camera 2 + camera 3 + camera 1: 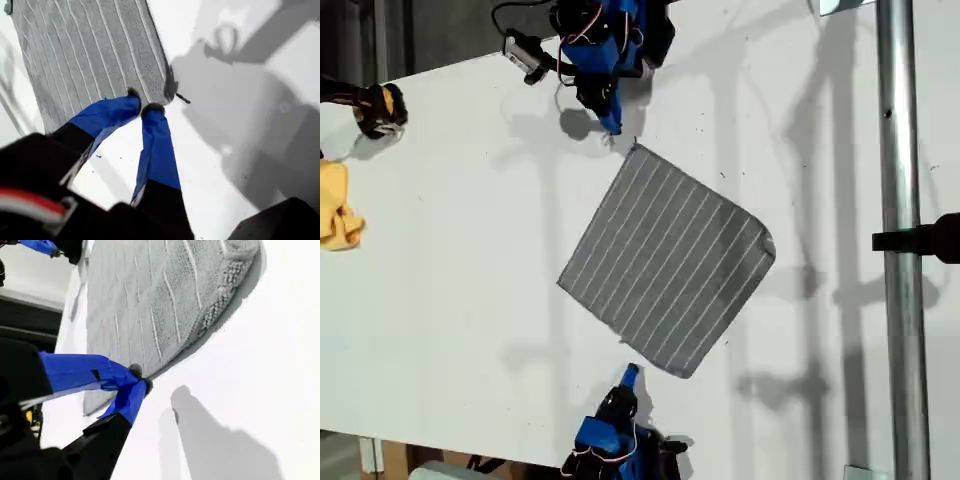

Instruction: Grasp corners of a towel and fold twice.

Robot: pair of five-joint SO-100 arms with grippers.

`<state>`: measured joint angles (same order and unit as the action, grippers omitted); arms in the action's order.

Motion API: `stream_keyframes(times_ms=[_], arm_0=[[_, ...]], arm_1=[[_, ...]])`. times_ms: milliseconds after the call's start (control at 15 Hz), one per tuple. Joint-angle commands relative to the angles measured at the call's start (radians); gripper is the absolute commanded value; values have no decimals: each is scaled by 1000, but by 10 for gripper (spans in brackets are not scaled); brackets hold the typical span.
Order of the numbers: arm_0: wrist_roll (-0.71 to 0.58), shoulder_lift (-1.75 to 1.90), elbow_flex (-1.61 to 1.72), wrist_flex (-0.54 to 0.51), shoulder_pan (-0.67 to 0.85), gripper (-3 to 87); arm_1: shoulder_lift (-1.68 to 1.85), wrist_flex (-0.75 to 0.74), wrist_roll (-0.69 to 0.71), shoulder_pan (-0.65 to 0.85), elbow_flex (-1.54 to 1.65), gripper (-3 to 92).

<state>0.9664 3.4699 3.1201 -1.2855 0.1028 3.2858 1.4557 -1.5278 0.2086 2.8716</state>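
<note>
1. My second pincer point(141, 380) fills the near part of its own wrist view. Its blue tips are pressed together and hold nothing. In the exterior view it sits at the bottom centre of the frame point(629, 374), pointing up the frame.
2. The towel point(665, 260), grey with thin white stripes, lies flat on the white surface point(450, 300). It sits in the middle of the exterior view, turned like a diamond.
3. The second pincer's tips are just beside the towel's lower left edge point(150, 315), close to the bottom corner point(684, 373).
4. The towel's right corner point(766, 243) is curled over on itself.
5. My first pincer point(142, 105) hangs at the top centre of the exterior view point(612, 128), pointing down the frame. Its tips are drawn almost together on nothing.
6. The towel's top corner point(167, 92) lies on the surface just ahead of those tips.
7. A yellow cloth point(338, 215) lies at the exterior view's left edge, well apart from the towel.
8. A metal pole point(898, 200) runs down the exterior view's right side.
</note>
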Motion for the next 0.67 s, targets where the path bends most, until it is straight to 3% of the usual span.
stream_keyframes(times_ms=[0, 467, 600], arm_0=[[318, 8, -9, 17, 66, -22], [314, 8, -9, 18, 66, -22], [311, 8, -9, 20, 69, -22]], arm_1=[[8, -156, -18, -66, -75, -2], [-35, -192, 2, -97, -149, -2], [-360, -287, 35, -156, -330, -2]])
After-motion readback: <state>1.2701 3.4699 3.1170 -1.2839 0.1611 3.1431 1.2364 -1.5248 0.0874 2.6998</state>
